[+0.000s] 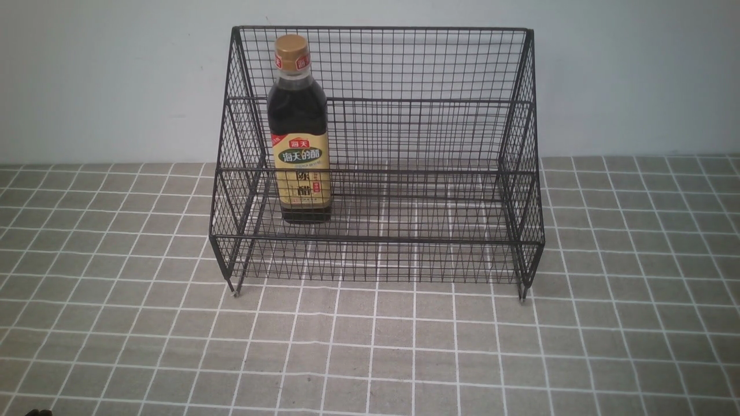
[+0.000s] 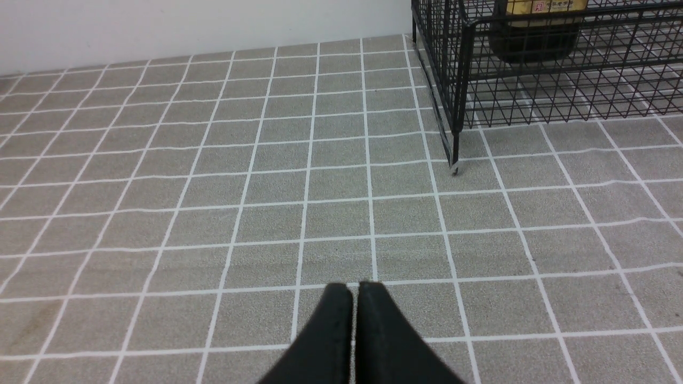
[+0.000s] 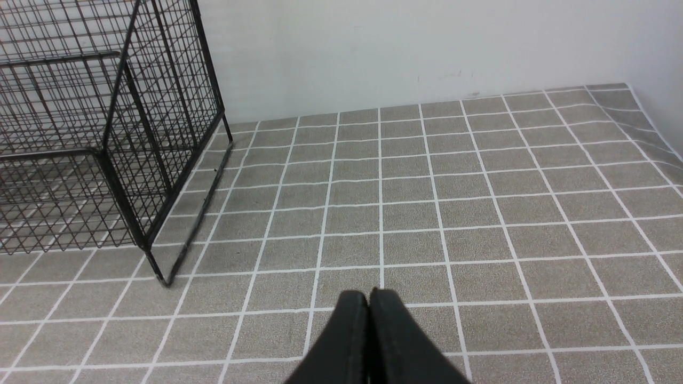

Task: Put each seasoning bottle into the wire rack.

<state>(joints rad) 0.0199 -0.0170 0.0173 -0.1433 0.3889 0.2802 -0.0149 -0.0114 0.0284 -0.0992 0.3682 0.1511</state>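
Tablecloth separates left pincer from seasoning bottle

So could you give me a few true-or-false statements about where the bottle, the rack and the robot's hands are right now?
1. The seasoning bottle stands upright inside the wire rack. True.
2. The bottle sits at the rack's right end. False: it is near the left end.
3. The left hand is shut and holds nothing. True.
4. The right hand grips a second bottle. False: it is shut and empty, over the checked cloth.
5. The bottle has no cap. False: a gold cap is on it.
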